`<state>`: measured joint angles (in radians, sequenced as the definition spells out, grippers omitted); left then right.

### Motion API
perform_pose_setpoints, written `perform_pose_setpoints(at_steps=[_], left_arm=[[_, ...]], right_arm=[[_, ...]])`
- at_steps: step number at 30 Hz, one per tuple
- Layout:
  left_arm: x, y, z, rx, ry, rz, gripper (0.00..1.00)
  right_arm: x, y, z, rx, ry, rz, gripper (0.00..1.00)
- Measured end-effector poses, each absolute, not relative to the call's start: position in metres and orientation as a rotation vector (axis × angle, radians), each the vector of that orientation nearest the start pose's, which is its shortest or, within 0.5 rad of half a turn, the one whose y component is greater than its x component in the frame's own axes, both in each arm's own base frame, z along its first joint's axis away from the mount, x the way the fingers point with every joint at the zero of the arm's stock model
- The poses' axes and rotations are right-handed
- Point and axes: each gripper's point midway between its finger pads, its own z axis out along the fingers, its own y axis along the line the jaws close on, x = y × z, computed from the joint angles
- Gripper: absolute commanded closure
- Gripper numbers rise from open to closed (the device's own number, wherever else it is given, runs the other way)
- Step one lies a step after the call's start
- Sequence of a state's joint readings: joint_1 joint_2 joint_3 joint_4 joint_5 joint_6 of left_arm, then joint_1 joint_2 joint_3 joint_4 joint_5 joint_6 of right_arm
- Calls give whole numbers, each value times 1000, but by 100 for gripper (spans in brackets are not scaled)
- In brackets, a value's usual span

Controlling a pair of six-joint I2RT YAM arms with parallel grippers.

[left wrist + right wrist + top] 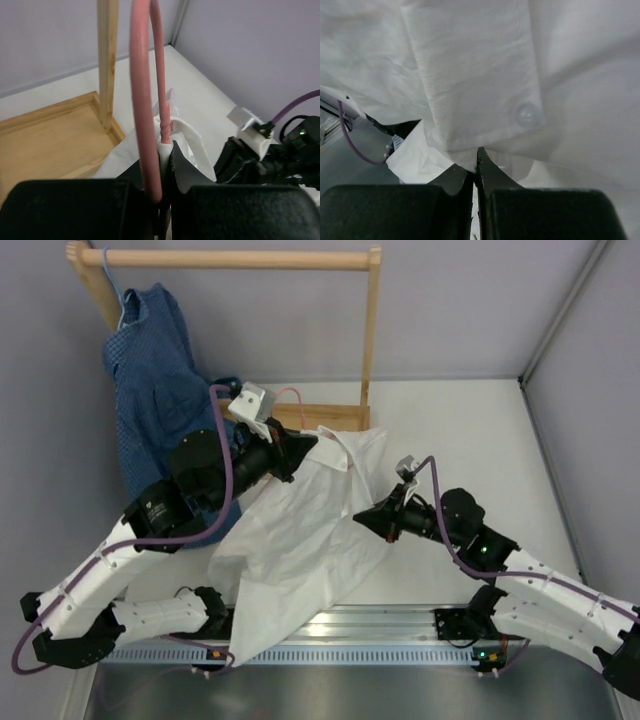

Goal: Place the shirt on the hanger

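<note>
Closest to me, the tail of the shirt (300, 540) is spilling over the metal rail (400, 625) at the near edge of the table (480, 430), between the two arm bases. From there the white cloth is rising off the table toward the grippers, wrinkled and hanging. Its collar end is held up in the air at the left gripper, in front of the wooden rack (372, 340).

On the right, the right gripper (360, 517) is reaching in sideways to the shirt's right edge. Its jaws are pressing tight together, and its wrist view shows them pinching the stitched front edge of the shirt just below a small button (526, 113).

A little farther back, the left gripper (303, 452) is sitting at the collar end of the shirt. Its jaws are clamping narrowly on the hanger (142, 100), whose pink wire is rising from between the fingers in a tall loop. A fold of white fabric is bunching against the wire right at the fingertips. How much of the hanger is lying inside the shirt I cannot tell, since the cloth is covering the rest of it.

Behind both grippers, the rack is standing at the far side of the table. A blue checked shirt (150, 390) is hanging from the left end of its top bar on a pale blue hanger (108, 270), its lower part hidden by the left arm.
</note>
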<state>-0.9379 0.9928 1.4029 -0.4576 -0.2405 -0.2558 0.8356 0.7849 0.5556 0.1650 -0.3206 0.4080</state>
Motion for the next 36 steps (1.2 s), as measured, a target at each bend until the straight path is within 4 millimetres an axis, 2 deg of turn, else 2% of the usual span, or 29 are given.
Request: perform_pose_setpoints(at_steps=[1,2,3,4,5,7,8,11,12,13,16,18,21,24,26,29,30,31,33,36], left_arm=[[214,-245,440,383,1613,-749,100],[212,-251,441,402,1610,-774,100],[212,-256,439,420,1616,-786,100],[213,-260,437,432,1620,-795,100],[215,-264,436,443,1617,-808,100],[219,-268,432,466,1612,-830,100],[220,-269,428,492,1611,-846,100],[218,-272,417,577,1601,-880,100],[214,-273,412,618,1592,-893,100],[210,-276,406,658,1582,-912,100],[187,-287,385,800,1551,-1013,100],[172,-298,374,886,1520,-1109,100],[153,-312,363,989,1499,-1225,100],[137,-325,359,1073,1467,-1312,100],[128,-331,360,1117,1439,-1358,100],[114,-335,361,1175,1403,-1417,100],[110,-336,361,1193,1391,-1434,100],[107,-337,362,1205,1381,-1444,100],[100,-337,363,1230,1360,-1466,100],[97,-337,360,1241,1350,-1476,100]], right_arm=[[162,283,241,-623,1678,1184,100],[163,282,235,-611,1694,1175,93],[164,280,233,-598,1700,1170,71],[164,278,235,-585,1695,1165,65],[163,274,236,-574,1689,1157,62],[158,261,246,-555,1661,1133,45],[155,252,253,-544,1637,1119,41],[140,218,273,-499,1594,1059,20],[134,204,283,-484,1567,1043,1],[127,194,292,-474,1542,1037,1],[100,161,335,-457,1370,1050,0],[82,148,361,-480,1268,1073,1],[69,150,388,-551,1218,1097,0],[72,177,409,-680,1246,1122,1],[83,201,412,-756,1288,1127,1],[102,236,396,-861,1384,1135,18],[106,243,390,-881,1405,1137,32],[110,250,384,-906,1427,1140,39],[115,263,374,-943,1470,1158,48],[113,273,373,-984,1467,1205,50]])
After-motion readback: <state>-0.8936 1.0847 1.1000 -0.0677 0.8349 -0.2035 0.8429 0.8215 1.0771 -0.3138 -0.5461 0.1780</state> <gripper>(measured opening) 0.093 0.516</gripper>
